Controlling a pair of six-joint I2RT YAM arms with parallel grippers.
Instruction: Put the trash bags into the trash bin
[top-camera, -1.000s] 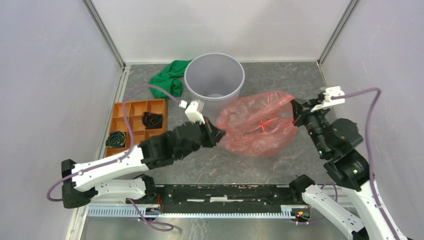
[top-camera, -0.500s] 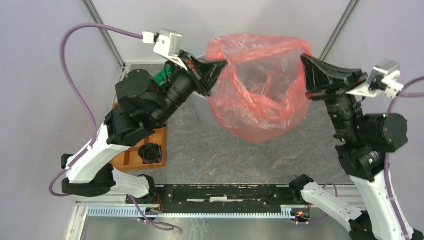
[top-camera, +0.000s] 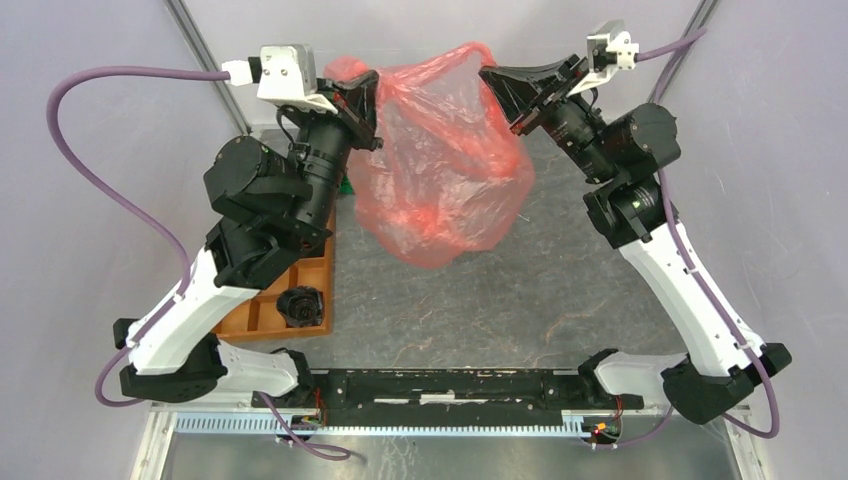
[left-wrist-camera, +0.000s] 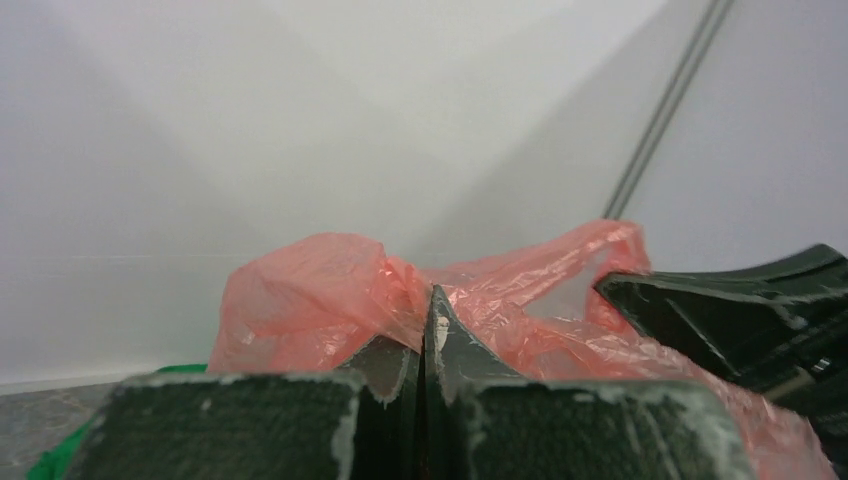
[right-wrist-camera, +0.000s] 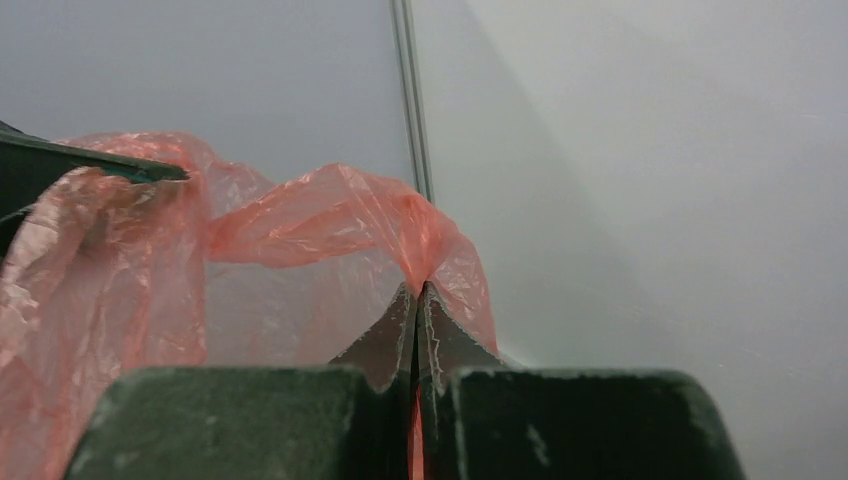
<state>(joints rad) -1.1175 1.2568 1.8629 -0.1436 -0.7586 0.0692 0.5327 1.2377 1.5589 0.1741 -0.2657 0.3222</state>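
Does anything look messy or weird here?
Nothing looks spilled or broken. The red bag hangs crumpled in the air, pinched at its top by the left gripper and the right gripper. It hides the bin, so I cannot tell if the bag is above it.

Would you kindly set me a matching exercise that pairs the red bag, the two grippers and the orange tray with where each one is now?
Things:
1. trash bag
2. left gripper
3. right gripper
4. orange tray

Places or states:
A. on the table, beneath the left arm
B. shut on the bag's top edge, right side
C. hanging in the air between the two arms
D. shut on the bag's top edge, left side

Pairs: 1-C; 2-D; 3-B; 4-A
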